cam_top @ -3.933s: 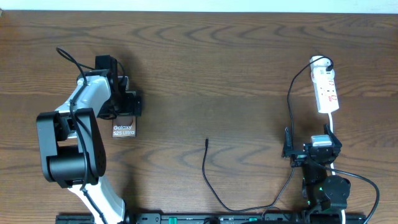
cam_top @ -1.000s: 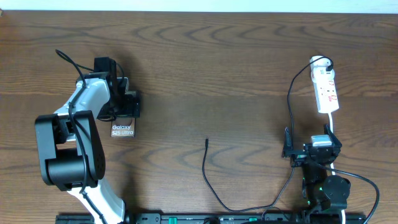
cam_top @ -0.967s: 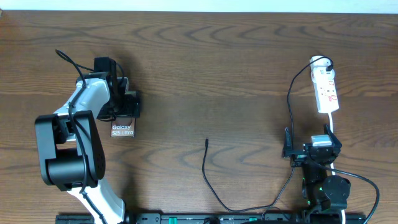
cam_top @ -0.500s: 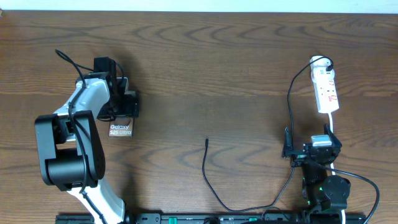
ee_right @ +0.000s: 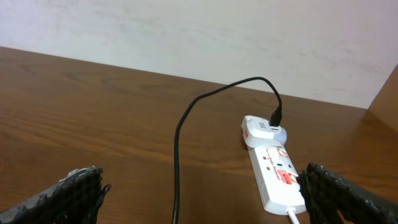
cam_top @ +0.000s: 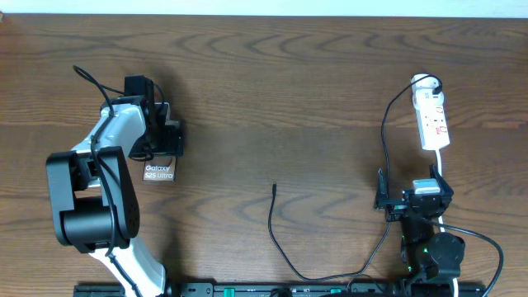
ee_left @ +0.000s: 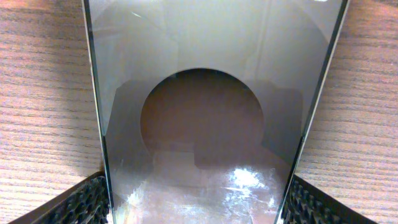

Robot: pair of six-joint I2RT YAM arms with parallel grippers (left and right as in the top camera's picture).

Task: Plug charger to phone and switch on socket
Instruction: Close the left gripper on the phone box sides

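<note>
The phone [cam_top: 159, 172] lies flat on the tabletop [cam_top: 289, 82] at the left side; from overhead I see only its lettered end showing from under the left gripper [ee_left: 198, 202]; the left wrist view gives me what the overhead hides: the glossy face filling the frame, with a dark round reflection, and a ribbed pad [ee_left: 81, 202] lying against each long edge; so the left gripper stands wide and clasps the phone across its width. The overhead shows the charger [cam_top: 276, 235]: its small tip rests free near the middle of the tabletop, well apart from the phone, and the cable curves down and off to the right. The right wrist view shows the cable's far end plugged into the white plug head on the socket [cam_top: 432, 120], which lies at the right, with red markings on its top; the right gripper [ee_right: 205, 196] is spread wide, holding nothing, near the socket's white cord.
</note>
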